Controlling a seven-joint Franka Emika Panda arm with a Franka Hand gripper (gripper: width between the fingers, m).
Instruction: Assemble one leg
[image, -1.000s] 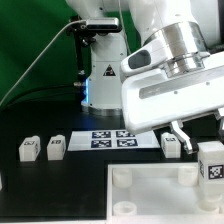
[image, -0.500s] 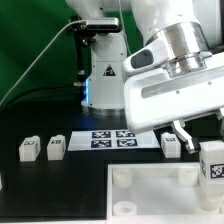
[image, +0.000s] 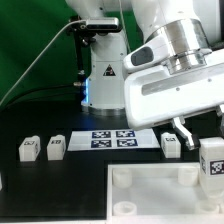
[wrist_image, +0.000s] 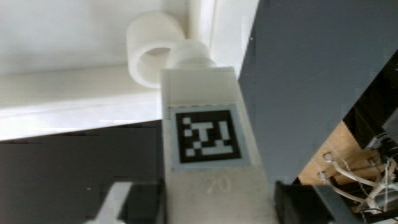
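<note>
Since a second ago the arm has edged slightly over the table, carrying the leg (image: 212, 160) with it. The gripper (image: 210, 142) clasps this leg, and its near finger shows plainly below the wrist housing. The frame edge crops the leg at the exterior view's right. In the wrist view it hangs over a round corner socket (wrist_image: 166, 48) of the white panel (image: 150, 190). Its square tag (wrist_image: 210, 136) is sharp, but faint marks below it are unreadable. Three spare legs (image: 28, 149) (image: 56, 147) (image: 171, 144) lie beside the marker board (image: 113, 138). The base's triangle sticker (image: 107, 72) is too small to read.
</note>
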